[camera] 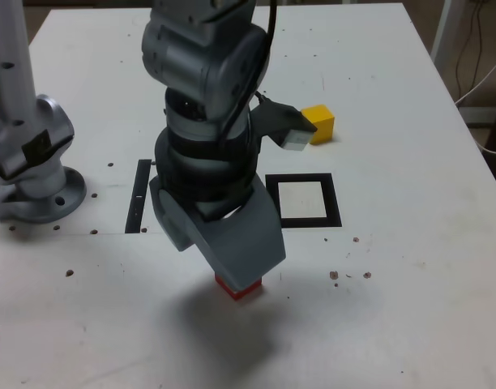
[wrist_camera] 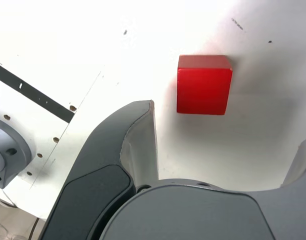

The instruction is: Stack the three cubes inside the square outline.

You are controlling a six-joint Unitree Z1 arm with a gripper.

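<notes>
A red cube lies on the white table near its front, mostly covered in the exterior view by my gripper, which hangs just above it. In the wrist view my gripper is open: the jaws stand wide apart with nothing between them, and the red cube sits a little beyond the fingertips, apart from both. A yellow cube rests farther back, on the exterior view's right. The square outline, black with a white centre, lies between the two cubes with nothing inside it.
A narrow black strip lies on the table at the exterior view's left of my arm. A grey metal post with a round base stands at the far left. Small dark specks dot the tabletop.
</notes>
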